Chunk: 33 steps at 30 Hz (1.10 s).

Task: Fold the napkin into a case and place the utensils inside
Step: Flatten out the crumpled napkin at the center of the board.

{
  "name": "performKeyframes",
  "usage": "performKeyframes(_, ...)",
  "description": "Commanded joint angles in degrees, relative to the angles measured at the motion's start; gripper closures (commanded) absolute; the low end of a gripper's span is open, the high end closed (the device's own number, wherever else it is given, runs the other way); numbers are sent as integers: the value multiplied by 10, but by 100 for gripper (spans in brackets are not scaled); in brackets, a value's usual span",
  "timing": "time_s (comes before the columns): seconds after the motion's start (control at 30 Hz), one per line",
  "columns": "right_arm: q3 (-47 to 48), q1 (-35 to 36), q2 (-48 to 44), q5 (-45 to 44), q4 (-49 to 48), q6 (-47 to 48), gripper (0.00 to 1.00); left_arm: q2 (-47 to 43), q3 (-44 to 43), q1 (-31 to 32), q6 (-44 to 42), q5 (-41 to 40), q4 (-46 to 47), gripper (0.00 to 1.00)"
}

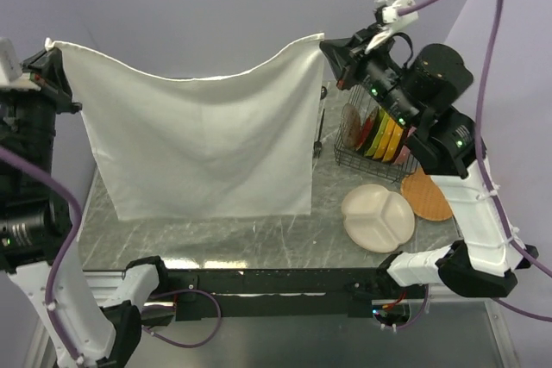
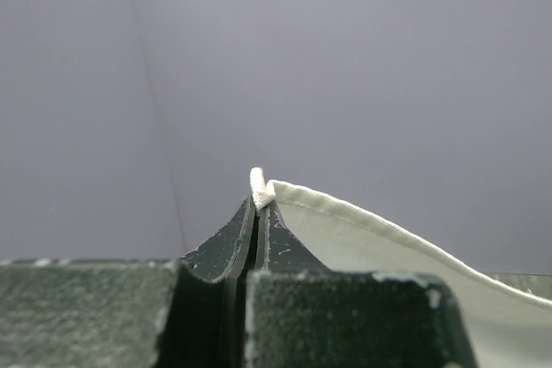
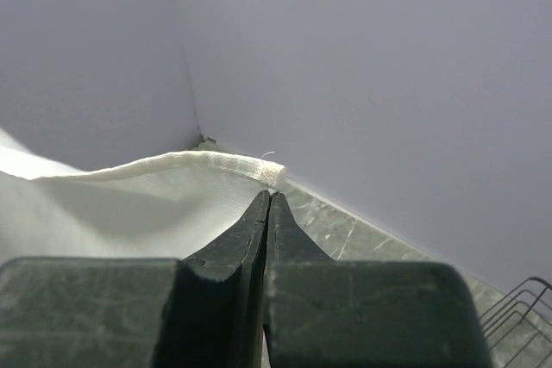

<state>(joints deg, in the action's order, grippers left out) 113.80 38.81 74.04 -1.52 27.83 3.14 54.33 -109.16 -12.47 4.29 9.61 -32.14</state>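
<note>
The left gripper [image 1: 53, 47], pinched tight on the ten-o'clock corner of the napkin [image 1: 198, 144], and the right gripper [image 1: 326, 43], clamped on its two-o'clock corner, hang it curtain-like, hem low over the worktop [image 1: 285, 230]. It is best lowered level, with the sag pulled taut.

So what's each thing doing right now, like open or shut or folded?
napkin: unfolded, hanging by two top corners.
left gripper: shut on one corner.
right gripper: shut on the other corner.
fork: lying on the table.
divided plate: flat, empty.
colourful plates: upright in the wire rack.
</note>
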Motion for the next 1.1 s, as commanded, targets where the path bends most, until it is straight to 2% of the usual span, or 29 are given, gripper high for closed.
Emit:
performKeyframes(0.0,-8,1,37,-28,-12,-17,100,63,18,-3,-2,-49,-18,99)
performKeyframes(0.1,-54,-5,64,-34,-41,-20,100,96,68,-3,-11,-64,-3,99)
performKeyframes(0.3,-109,-50,161,-12,-94,-48,100,167,196,-3,-14,-48,99,99)
performKeyframes(0.5,-103,-96,307,14,-139,-65,100,315,246,-3,4,-42,182,99)
performKeyframes(0.67,-31,-121,450,47,-161,-79,100,459,237,-3,13,23,262,99)
performKeyframes(0.73,-7,-125,480,50,-161,-76,100,508,228,-3,16,38,293,99)
performKeyframes(0.87,55,-139,537,56,-149,-72,100,572,166,-4,9,67,285,99)
performKeyframes(0.97,45,-147,528,59,-148,-69,100,594,138,-4,-11,90,235,99)
performKeyframes(1.07,-19,-152,486,71,-165,-67,100,573,163,-4,-37,102,209,99)
